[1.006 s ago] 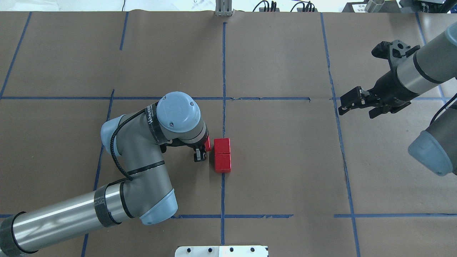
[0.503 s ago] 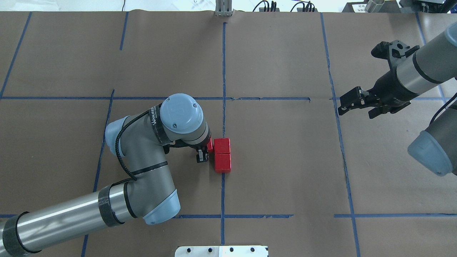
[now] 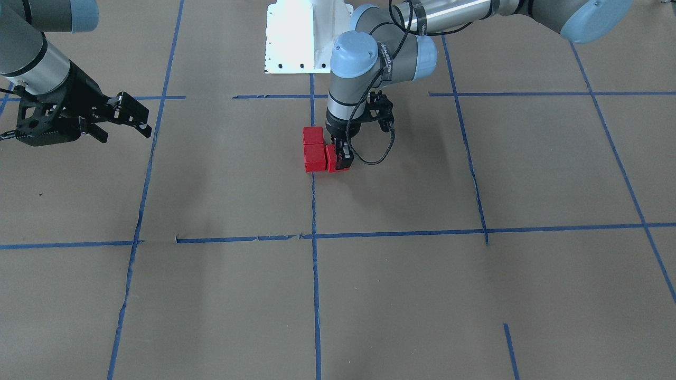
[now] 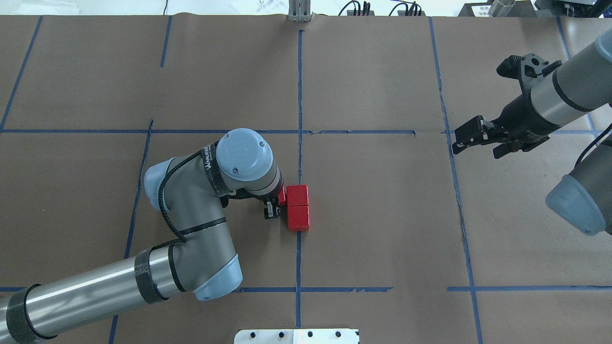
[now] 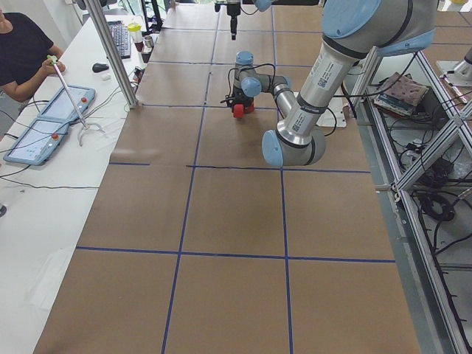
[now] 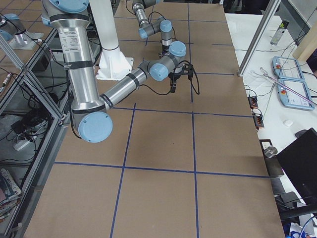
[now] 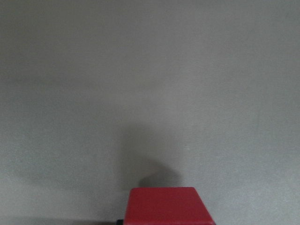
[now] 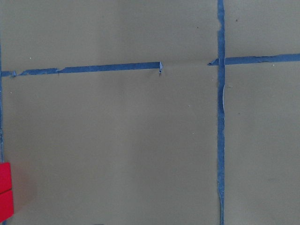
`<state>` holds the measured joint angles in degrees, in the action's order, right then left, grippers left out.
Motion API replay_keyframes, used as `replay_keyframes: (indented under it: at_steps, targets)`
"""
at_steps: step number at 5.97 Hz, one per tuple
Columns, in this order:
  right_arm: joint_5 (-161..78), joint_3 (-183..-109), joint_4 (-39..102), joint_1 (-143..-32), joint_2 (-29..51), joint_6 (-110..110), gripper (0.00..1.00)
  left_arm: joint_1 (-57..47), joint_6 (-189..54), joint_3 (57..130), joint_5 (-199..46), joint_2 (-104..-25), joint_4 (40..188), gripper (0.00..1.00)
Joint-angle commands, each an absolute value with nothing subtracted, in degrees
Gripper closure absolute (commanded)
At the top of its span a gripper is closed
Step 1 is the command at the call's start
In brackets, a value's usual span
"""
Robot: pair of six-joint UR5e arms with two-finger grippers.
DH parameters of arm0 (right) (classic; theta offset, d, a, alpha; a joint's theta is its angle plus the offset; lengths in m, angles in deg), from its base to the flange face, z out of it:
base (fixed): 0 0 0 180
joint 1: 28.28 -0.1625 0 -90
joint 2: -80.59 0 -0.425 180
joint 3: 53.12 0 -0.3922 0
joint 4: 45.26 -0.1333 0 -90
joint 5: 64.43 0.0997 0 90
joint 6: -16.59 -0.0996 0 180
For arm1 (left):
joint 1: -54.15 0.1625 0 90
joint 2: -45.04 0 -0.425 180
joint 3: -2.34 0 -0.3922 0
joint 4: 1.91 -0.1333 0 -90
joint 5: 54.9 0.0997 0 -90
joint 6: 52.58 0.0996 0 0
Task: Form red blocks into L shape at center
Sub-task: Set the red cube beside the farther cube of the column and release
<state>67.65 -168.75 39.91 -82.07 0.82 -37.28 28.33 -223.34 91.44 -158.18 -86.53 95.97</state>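
Observation:
Two red blocks [image 4: 298, 195] [image 4: 298, 218] lie touching in a short column on the centre blue line; they also show in the front view [image 3: 312, 135] [image 3: 315, 157] and at the left edge of the right wrist view [image 8: 4, 190]. My left gripper [image 4: 276, 203] points down and is shut on the third red block [image 3: 332, 158], low at the table and against the side of the column's far block. The left wrist view shows this block [image 7: 168, 206] at the bottom edge. My right gripper [image 4: 478, 143] is open and empty, hovering far to the right.
The table is brown paper [image 4: 382, 215] with a blue tape grid. The white robot base plate [image 4: 296, 336] sits at the near edge. An operator [image 5: 22, 51] with control tablets sits beyond the far side of the table.
My left arm has shifted slightly right, bringing the held red block up against the column. The right arm has hardly moved.

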Motion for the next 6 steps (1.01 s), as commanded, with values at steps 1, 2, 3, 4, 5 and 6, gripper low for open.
replay_keyframes:
  at_steps: [1,2,3,4,5,6]
  targets:
    - [67.58,-168.78,39.90,-82.07,0.79,-37.29,0.00,28.83,-223.70,91.46,-158.26,-86.53,96.00,0.92]
    - [67.58,-168.69,39.90,-82.07,0.70,-37.29,0.00,28.84,-224.31,91.72,-158.35,-86.62,96.00,0.92]
    - [67.58,-168.69,39.90,-82.07,0.70,-37.29,0.00,29.10,-224.32,91.72,-158.35,-86.62,96.09,0.91]
    - [67.58,-168.69,39.90,-82.07,0.70,-37.29,0.00,29.10,-224.14,91.81,-158.35,-86.53,96.00,0.82]
    - [67.67,-168.69,39.90,-82.07,0.70,-37.29,0.00,29.10,-223.71,91.81,-158.44,-86.36,96.09,0.01]
    - [67.67,-168.69,39.90,-82.07,0.70,-37.37,0.00,29.10,-223.70,91.81,-158.44,-86.36,96.09,0.00]
